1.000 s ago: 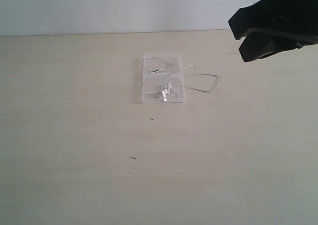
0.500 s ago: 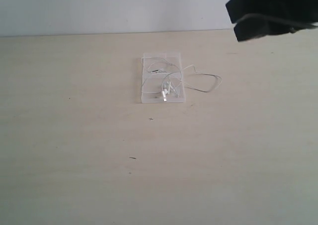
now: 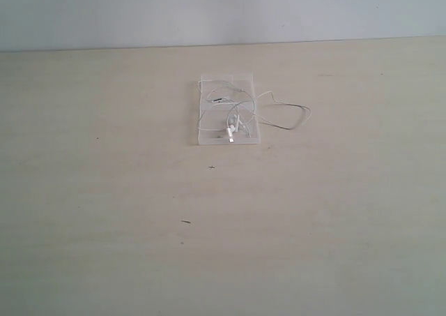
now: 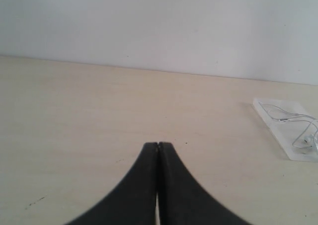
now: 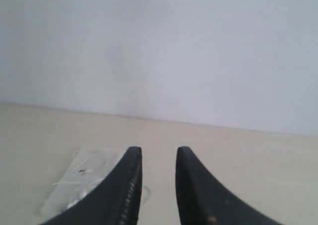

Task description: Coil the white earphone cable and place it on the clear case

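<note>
Compared with the frame a moment earlier, I am no longer seeing the black right arm in the upper right of the exterior view; it has gone out of that picture entirely, and nothing on the table (image 3: 104,211) has shifted. The clear case (image 3: 226,78) is lying a little above the middle of the frame, with the white earphone cable (image 3: 232,129) resting loosely on it, the earbuds sitting near its lower edge and one thin loop spilling off its right side onto the table. I am seeing the left gripper (image 4: 158,146) with its fingers pressed together, empty, hovering over bare table well apart from the case. The right gripper (image 5: 158,154) is showing its fingers spread a little with nothing between them, looking towards the case. The table's far edge is meeting the wall (image 3: 209,12) just above the case; open room is lying on every other side.
</note>
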`<state>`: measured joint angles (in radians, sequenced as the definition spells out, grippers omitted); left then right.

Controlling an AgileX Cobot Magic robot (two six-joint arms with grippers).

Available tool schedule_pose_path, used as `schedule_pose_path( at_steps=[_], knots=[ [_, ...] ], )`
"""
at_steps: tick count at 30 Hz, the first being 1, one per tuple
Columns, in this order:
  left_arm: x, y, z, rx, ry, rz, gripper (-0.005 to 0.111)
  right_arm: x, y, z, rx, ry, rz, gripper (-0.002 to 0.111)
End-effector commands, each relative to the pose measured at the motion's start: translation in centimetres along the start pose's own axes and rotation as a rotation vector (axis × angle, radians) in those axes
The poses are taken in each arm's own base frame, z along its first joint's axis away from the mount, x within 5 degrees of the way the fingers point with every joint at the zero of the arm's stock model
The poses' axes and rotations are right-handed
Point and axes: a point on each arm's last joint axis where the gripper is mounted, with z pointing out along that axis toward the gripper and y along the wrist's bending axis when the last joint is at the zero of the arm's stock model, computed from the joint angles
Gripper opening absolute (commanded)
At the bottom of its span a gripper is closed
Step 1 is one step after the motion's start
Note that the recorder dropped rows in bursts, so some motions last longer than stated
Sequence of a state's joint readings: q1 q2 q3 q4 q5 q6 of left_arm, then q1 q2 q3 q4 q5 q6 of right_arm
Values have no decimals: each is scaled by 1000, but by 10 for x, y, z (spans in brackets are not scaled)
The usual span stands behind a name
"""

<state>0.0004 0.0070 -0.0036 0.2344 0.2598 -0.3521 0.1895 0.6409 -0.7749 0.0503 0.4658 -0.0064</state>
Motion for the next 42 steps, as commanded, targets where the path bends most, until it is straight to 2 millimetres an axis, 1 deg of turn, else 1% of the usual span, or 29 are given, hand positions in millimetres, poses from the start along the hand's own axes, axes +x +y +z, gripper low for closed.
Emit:
schedule_pose_path(
  at_steps=[1,3,5,8,12,17,19,21,25,28,32,37,42],
  knots=[
    [1,0,0,-1,-5,0,0,13,-11,-44,138,-191,9,24],
    [1,0,0,-1,-5,0,0,22,-12,-61,186,-255,10,24],
    [1,0,0,-1,-5,0,0,31,-10,-74,212,-301,5,24],
    [1,0,0,-1,-5,0,0,38,-8,-84,216,-338,-9,24],
    [1,0,0,-1,-5,0,0,42,-7,-87,216,-344,-12,24],
    [1,0,0,-1,-5,0,0,41,-7,-86,214,-340,-8,24],
    [1,0,0,-1,-5,0,0,45,-8,-83,215,-331,-7,24],
    [1,0,0,-1,-5,0,0,50,-8,-82,216,-344,-9,24],
    [1,0,0,-1,-5,0,0,73,-8,-84,230,-402,-38,24],
    [1,0,0,-1,-5,0,0,91,-8,-83,232,-451,-46,24],
    [1,0,0,-1,-5,0,0,111,-12,-66,233,-443,-44,24],
    [1,0,0,-1,-5,0,0,137,-16,-49,237,-378,-45,24],
    [1,0,0,-1,-5,0,0,168,-20,-33,243,-294,-57,24]
  ],
)
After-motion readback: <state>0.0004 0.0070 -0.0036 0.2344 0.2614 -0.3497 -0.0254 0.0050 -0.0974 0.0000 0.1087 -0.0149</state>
